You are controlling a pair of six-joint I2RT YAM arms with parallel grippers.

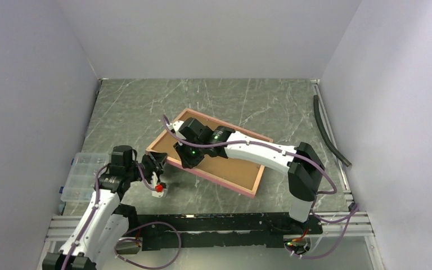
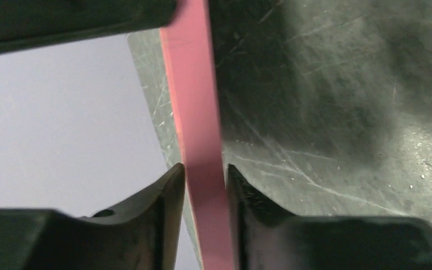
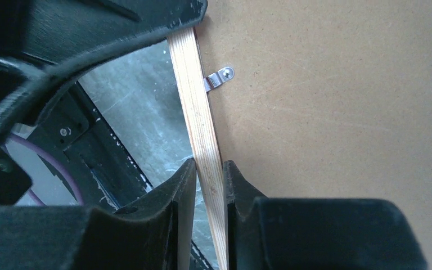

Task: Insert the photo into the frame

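Note:
The frame (image 1: 220, 179) is held back side up above the middle of the table, pink on its outer edge. A plain brown backing board (image 1: 233, 164) fills it. My left gripper (image 1: 156, 163) is shut on the frame's left corner; the left wrist view shows the pink edge (image 2: 194, 101) pinched at my left gripper (image 2: 205, 174). My right gripper (image 1: 187, 160) is shut on the frame's near rail; the right wrist view shows the light wood rail (image 3: 194, 95) at my right gripper (image 3: 208, 171), beside the backing board (image 3: 326, 112) and a metal clip (image 3: 219, 77). The photo is hidden.
A clear plastic compartment box (image 1: 81, 175) stands at the table's left edge. A black hose (image 1: 329, 132) lies along the right wall. A small white and red part (image 1: 158, 189) sits below the left gripper. An aluminium rail (image 1: 202, 216) runs along the near edge.

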